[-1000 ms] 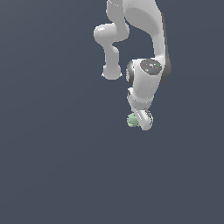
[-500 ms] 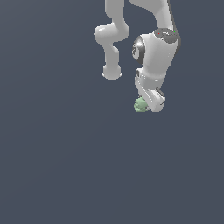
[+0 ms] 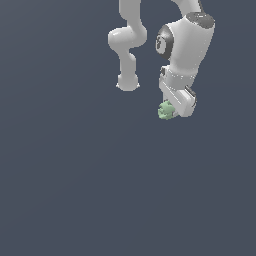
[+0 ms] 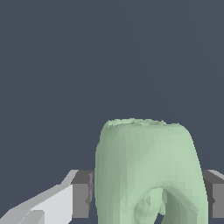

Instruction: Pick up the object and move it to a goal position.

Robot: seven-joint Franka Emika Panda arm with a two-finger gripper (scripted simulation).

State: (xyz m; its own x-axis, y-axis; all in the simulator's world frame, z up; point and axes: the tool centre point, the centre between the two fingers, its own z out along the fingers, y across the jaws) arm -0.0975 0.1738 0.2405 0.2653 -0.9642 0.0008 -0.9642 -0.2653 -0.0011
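The object [image 3: 165,110] is a small pale mint-green lumpy chunk held at the tip of the white arm, toward the upper right of the exterior view. My gripper [image 3: 171,111] is shut on it. In the wrist view the object [image 4: 146,170] fills the space between the two grey finger pads [image 4: 82,194], which press against its two sides. The white hand covers most of the fingers in the exterior view.
The white arm [image 3: 187,45] bends down from the top edge, with its base and shoulder beside it on the exterior view's left. A plain dark grey-blue surface [image 3: 75,190] lies all around.
The arm has carried the object up and toward the exterior view's right over the last second. The grip on the object has stayed the same.
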